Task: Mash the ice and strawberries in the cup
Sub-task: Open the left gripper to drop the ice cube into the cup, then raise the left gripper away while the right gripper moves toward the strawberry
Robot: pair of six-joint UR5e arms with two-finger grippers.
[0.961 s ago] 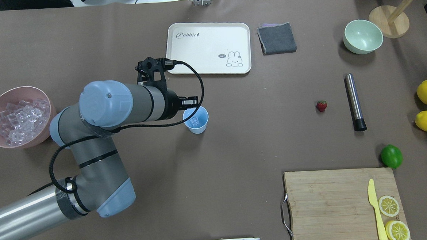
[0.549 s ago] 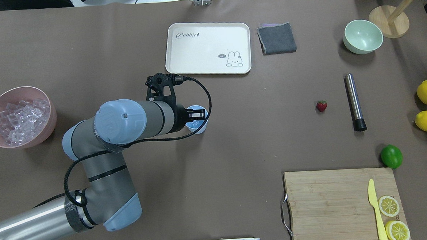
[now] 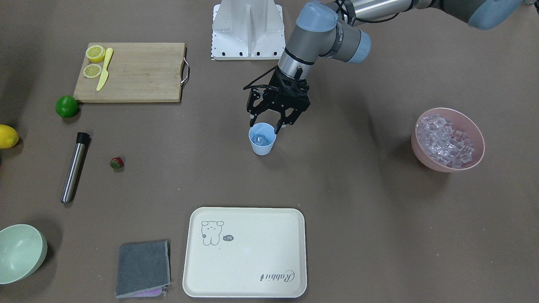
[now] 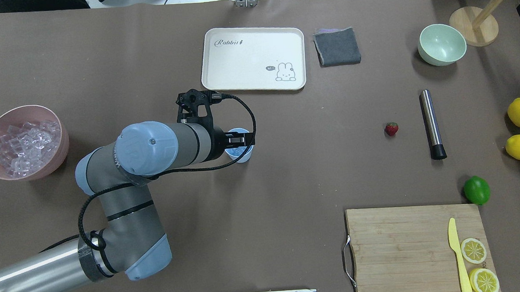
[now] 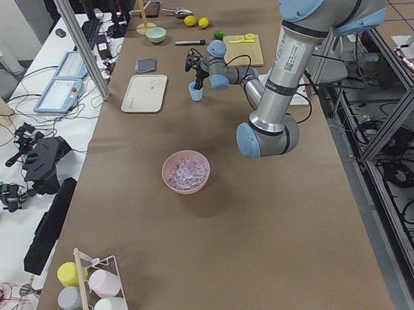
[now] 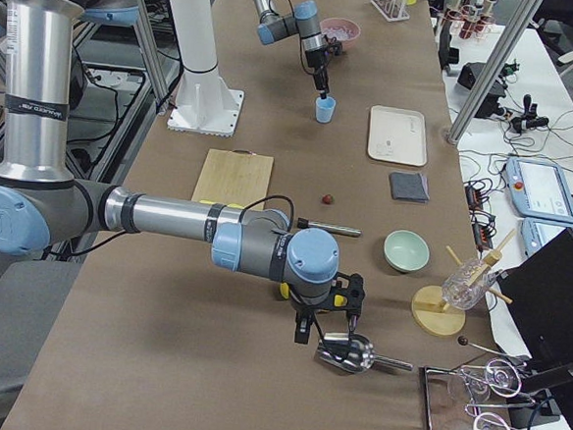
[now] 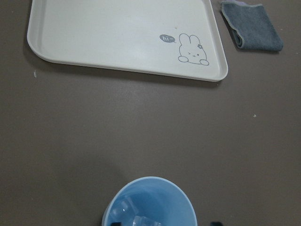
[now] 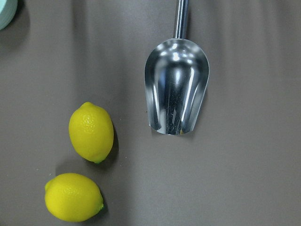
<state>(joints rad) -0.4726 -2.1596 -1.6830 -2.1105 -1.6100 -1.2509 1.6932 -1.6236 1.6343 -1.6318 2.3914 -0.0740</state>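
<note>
Brown-papered table [image 4: 288, 184] in a cluttered lab.
Light-blue plastic cup [image 3: 262, 147] stands upright, mouth up, clear ice cubes [image 3: 260, 139] inside, just below the spread-open left claw [image 3: 265, 126].

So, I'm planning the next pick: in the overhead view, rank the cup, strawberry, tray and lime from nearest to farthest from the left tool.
From the left tool:
1. cup, directly beneath it.
2. tray, beyond it, toward the table's far edge.
3. strawberry, well out to the right.
4. lime, farther right still, by the cutting board corner.
</note>
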